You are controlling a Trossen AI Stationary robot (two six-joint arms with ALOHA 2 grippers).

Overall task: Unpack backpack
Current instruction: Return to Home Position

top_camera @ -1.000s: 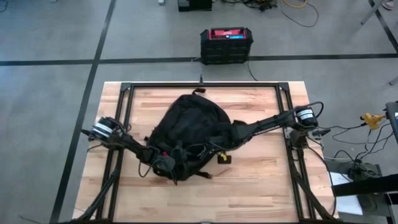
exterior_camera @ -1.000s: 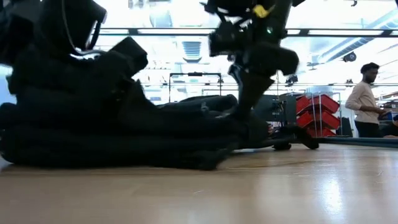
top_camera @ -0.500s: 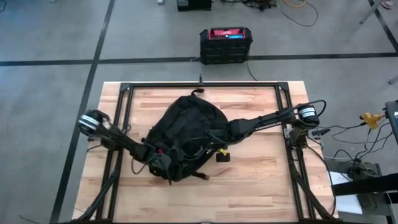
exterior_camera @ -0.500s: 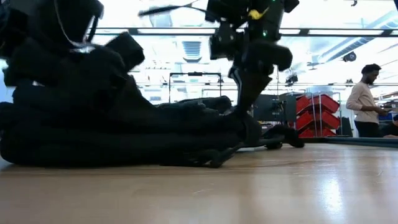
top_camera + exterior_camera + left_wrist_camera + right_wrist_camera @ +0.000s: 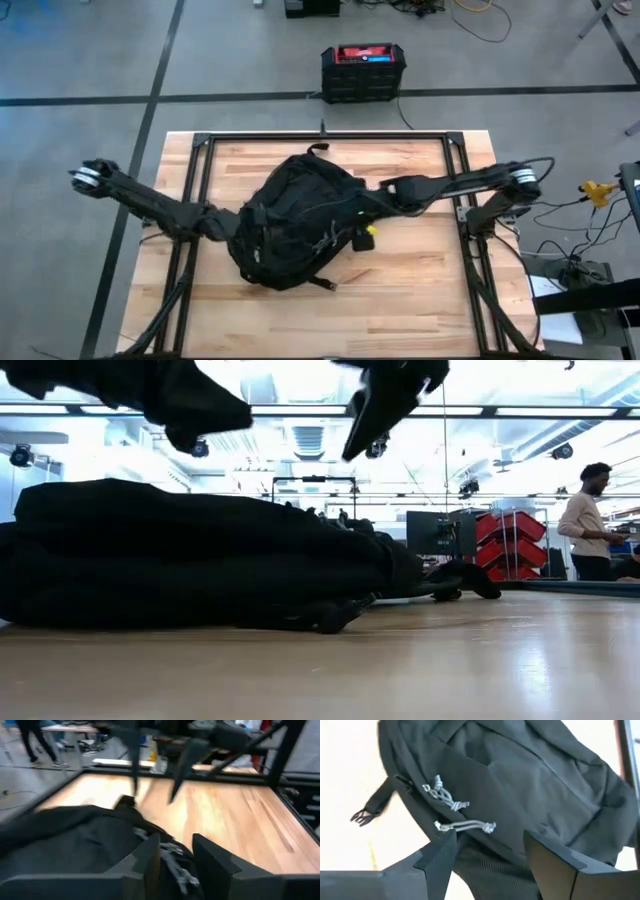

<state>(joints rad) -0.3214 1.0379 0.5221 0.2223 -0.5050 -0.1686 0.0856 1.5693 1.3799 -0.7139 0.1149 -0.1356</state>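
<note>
The black backpack (image 5: pixel 290 225) lies flat on the wooden table, its broad side down. Two grey zip-pull cords (image 5: pixel 451 802) show on its near right part. A strap with a buckle (image 5: pixel 370 811) trails onto the wood. My left gripper (image 5: pixel 176 840) hangs above the backpack's left half (image 5: pixel 262 218) with a narrow gap between its fingers. My right gripper (image 5: pixel 490 837) hangs partly open above the right edge of the backpack (image 5: pixel 358 238), over the cords. In the low view both grippers (image 5: pixel 195 435) (image 5: pixel 355 448) are clear of the fabric.
A black metal frame (image 5: pixel 330 137) runs around the table top. Bare wood shows on the near side and to the right of the backpack. A hard black box with a red top (image 5: pixel 363 70) stands on the floor past the far edge. A person (image 5: pixel 585 520) stands far behind.
Both grippers have risen off the backpack and now hang clear above it. My left arm has drawn back toward the table's left edge. The part of the backpack that stood raised at its left has dropped, and the backpack lies flat.
</note>
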